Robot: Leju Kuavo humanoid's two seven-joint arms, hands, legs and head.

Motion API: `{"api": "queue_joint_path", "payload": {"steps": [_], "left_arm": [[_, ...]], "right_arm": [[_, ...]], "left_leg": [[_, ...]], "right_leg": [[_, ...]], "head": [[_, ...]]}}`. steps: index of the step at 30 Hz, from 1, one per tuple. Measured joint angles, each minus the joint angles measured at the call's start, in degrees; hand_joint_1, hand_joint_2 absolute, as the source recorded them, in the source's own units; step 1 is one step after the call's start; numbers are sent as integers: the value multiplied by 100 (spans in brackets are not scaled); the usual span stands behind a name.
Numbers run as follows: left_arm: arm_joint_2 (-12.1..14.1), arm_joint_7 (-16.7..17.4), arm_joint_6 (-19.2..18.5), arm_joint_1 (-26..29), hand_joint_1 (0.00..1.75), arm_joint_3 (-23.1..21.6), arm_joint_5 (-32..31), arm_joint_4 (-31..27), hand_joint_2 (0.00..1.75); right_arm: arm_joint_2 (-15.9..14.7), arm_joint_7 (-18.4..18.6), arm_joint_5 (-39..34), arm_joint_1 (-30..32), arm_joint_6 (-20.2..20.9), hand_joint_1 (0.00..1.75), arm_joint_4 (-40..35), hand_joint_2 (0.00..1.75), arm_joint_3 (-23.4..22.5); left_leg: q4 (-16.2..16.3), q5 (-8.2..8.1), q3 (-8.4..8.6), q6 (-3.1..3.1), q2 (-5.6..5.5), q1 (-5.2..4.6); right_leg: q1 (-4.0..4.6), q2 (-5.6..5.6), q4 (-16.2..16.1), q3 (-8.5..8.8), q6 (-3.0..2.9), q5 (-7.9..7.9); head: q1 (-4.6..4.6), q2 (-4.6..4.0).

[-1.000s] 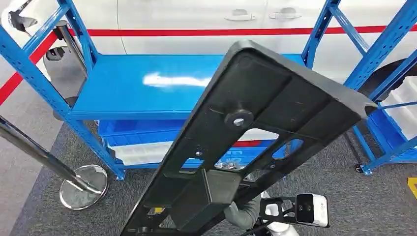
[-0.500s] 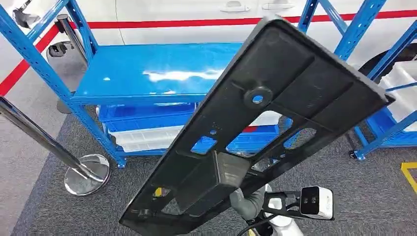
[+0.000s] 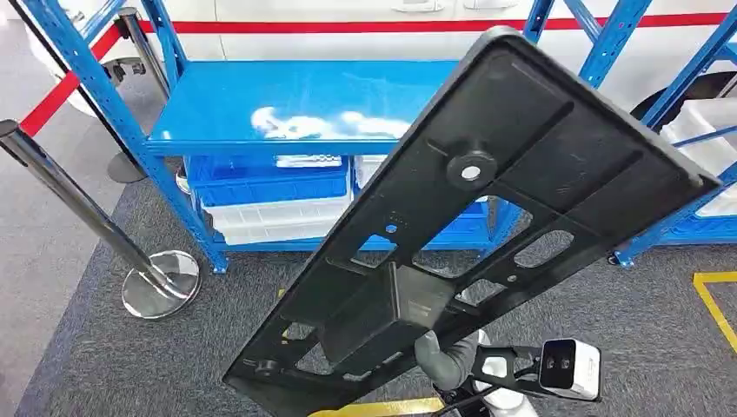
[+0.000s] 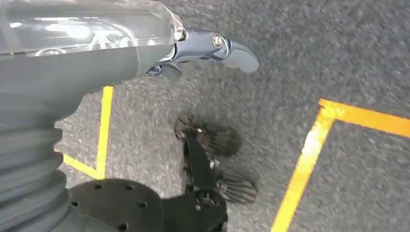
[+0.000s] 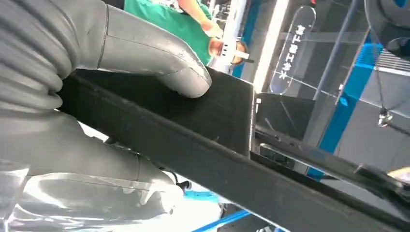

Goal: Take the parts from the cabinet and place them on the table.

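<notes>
Now the long black plastic panel with ribs and cut-out holes [image 3: 487, 217] is held up in the air in front of the robot, tilted, with its far end high at the right and its near end low. The right hand [image 5: 145, 58] grips it near the low end: in the right wrist view the thick grey thumb lies on the flat black face of the panel, and the other fingers are under the edge, so the panel is clamped between them. In the head view a grey part of this hand [image 3: 443, 360] shows just below the square block on the panel.

Behind the panel stands the blue metal shelf rack [image 3: 287, 109]; its upper board is bare and shiny. On the lower level are blue plastic bins [image 3: 265, 178] and white plastic trays [image 3: 274, 221], the blue on top of the white. A chrome barrier post with a round base [image 3: 161, 282] stands on the grey carpet floor [image 3: 660, 321], beside the rack's left leg.

The left hand [image 4: 212, 48] hangs over the carpet and yellow floor tape [image 4: 309, 154]; it holds nothing, and the one finger I see is stretched out
</notes>
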Motion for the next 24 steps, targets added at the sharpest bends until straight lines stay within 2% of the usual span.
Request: {"api": "queue_joint_path", "payload": {"steps": [1, 2, 3, 4, 5, 6, 7, 8, 9, 10, 11, 13, 14, 15, 16, 17, 18, 19, 20, 21, 22, 23, 24], "left_arm": [[0, -2, 0, -5, 0, 0, -6, 0, 175], [2, -2, 0, -5, 0, 2, -15, 0, 175], [2, -2, 0, -5, 0, 2, -28, 0, 175], [2, -2, 22, -3, 0, 2, -39, 0, 175], [2, -7, 57, 4, 0, 2, -39, 0, 175], [2, -9, 100, 8, 0, 2, -39, 0, 175], [2, -7, 133, 8, 0, 2, -39, 0, 175], [2, -2, 155, 7, 0, 2, -39, 0, 175], [2, 4, 166, 6, 0, 2, -42, 0, 175], [2, 15, 190, 3, 0, 2, -44, 0, 175], [7, 20, 195, 3, 0, 2, -46, 0, 175], [17, 39, 199, 4, 0, 2, -46, 0, 175], [28, 48, 199, 5, 0, 4, -44, 0, 175], [37, 50, 201, 8, 0, 7, -41, 0, 175], [33, 50, 210, 10, 0, 7, -42, 0, 175], [35, 50, 219, 10, 0, 7, -41, 0, 175], [39, 50, 230, 11, 0, 9, -41, 0, 175], [44, 48, 236, 15, 0, 9, -44, 0, 175], [50, 44, 236, 21, 0, 11, -54, 0, 175], [59, 42, 236, 22, 0, 9, -61, 0, 175], [63, 42, 236, 19, 0, 9, -90, 0, 175], [74, 39, 234, 14, 0, 9, -101, 0, 175], [96, 35, 234, 5, 0, 9, -111, -2, 175]], "right_arm": [[-15, -2, 35, 29, -2, 175, -26, 175, -26], [-26, 0, 80, 67, 2, 175, -72, 175, -52], [-33, -2, 96, 99, 29, 175, -92, 175, -59], [-46, -2, 114, 153, 110, 175, -127, 175, -72], [-52, -2, 135, 209, 186, 175, -153, 175, -87], [-57, 0, 157, 255, 269, 175, -181, 175, -109], [-59, 0, 173, 280, 354, 175, -219, 175, -127], [-59, 0, 179, 285, 422, 175, -258, 175, -149], [-61, -2, 179, 282, 461, 175, -289, 175, -164], [-61, -2, 188, 283, 513, 175, -328, 175, -179], [-61, -2, 199, 282, 535, 175, -345, 175, -209], [-63, -2, 177, 269, 601, 175, -371, 175, -301], [-63, -2, 168, 255, 601, 175, -376, 175, -326], [-63, -2, 157, 226, 612, 175, -376, 175, -354], [-66, -2, 144, 201, 632, 175, -376, 175, -385], [-68, 0, 137, 191, 656, 175, -374, 175, -424], [-72, -2, 129, 187, 673, 175, -374, 175, -459], [-81, -2, 120, 175, 686, 175, -360, 175, -490], [-96, -2, 114, 152, 689, 175, -341, 175, -516], [-107, 0, 113, 121, 689, 175, -321, 175, -544], [-118, -2, 105, 79, 686, 175, -306, 175, -566], [-127, -2, 103, 39, 686, 175, -297, 175, -581], [-133, -2, 87, 14, 678, 175, -295, 175, -590]], "left_leg": [[2, 66, -80, 16, 1, -5], [5, 145, -161, 20, 1, -14], [12, 207, -247, 15, 2, -19], [20, 255, -358, 8, 2, -22], [30, 317, -458, -8, 2, -21], [42, 370, -543, -25, 2, -19], [61, 419, -625, -44, 1, -17], [94, 461, -692, -70, 0, -16], [127, 483, -716, -93, -1, -17], [156, 506, -748, -125, -3, -31], [155, 540, -743, -166, -1, -29], [119, 614, -749, -250, -3, -10], [166, 596, -789, -272, -10, 7], [314, 416, -866, -284, -14, 17], [657, 136, -1002, -298, -15, 26], [1188, -168, -1202, -319, -15, 33], [1634, -364, -1365, -334, -15, 35], [2006, -472, -1478, -343, -15, 35], [2044, -424, -1449, -339, -15, 35], [1845, -287, -1301, -330, -15, 35], [1359, -51, -998, -310, -15, 34], [733, 181, -633, -281, -23, 34], [298, 220, -409, -252, -149, 35]], "right_leg": [[-11, 8, 341, -102, 22, -365], [-27, 12, 833, -238, 47, -717], [-41, 14, 1203, -329, 64, -898], [-56, 14, 1537, -373, 81, -928], [-67, 14, 1591, -296, 92, -768], [-81, 13, 1433, -117, 96, -528], [-99, 13, 1077, 172, 96, -296], [-109, 13, 517, 592, 88, -232], [-109, 16, 47, 908, 68, -438], [-61, 27, -340, 1132, 8, -604], [-49, 28, -311, 1104, -19, -587], [-29, 25, -322, 1068, -126, -538], [-69, 6, -375, 1053, -199, -463], [-57, -6, -375, 1022, -243, -430], [-52, -10, -375, 981, -278, -400], [-36, -16, -372, 938, -291, -367], [-22, -20, -368, 904, -298, -345], [-8, -22, -360, 871, -293, -321], [-2, -21, -352, 850, -287, -307], [2, -21, -342, 836, -282, -301], [4, -20, -329, 829, -279, -298], [7, -12, -314, 833, -269, -304], [-2, 31, -300, 822, -246, -310]], "head": [[-2, 0], [-2, 0], [-2, 0], [-2, 0], [-2, 0], [-2, 0], [-2, 0], [-2, 0], [-2, 0], [-4, 0], [0, 0], [-2, 0], [-2, 0], [-2, 0], [-2, 0], [-2, 0], [-2, 0], [-2, 0], [-2, 0], [-2, 0], [-2, 0], [-2, 0], [-2, 0]]}}
